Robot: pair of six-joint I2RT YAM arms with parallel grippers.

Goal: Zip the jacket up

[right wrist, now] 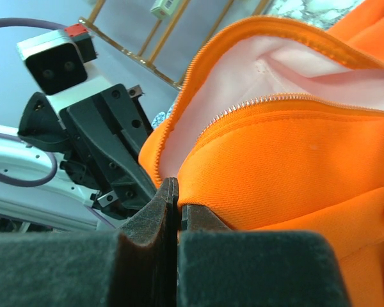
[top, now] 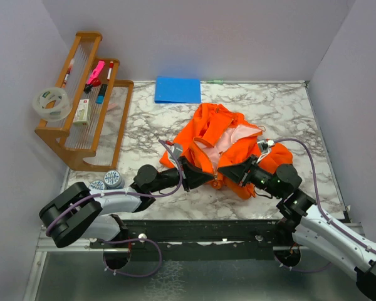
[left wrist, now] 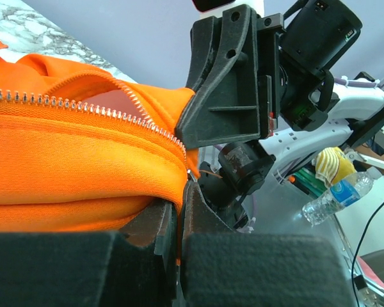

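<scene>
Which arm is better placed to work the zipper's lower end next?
Probably the left. The left gripper is shut on the jacket right where the zipper teeth end; the right gripper pinches the fabric below and can hold it taut.

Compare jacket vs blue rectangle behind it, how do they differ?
The jacket is orange and crumpled; the blue rectangle is flat and neat-edged. The jacket covers more table in the top view. The left gripper and the right gripper are both shut on the jacket's near edge; nothing touches the blue rectangle. Both lie on the marble table.
</scene>
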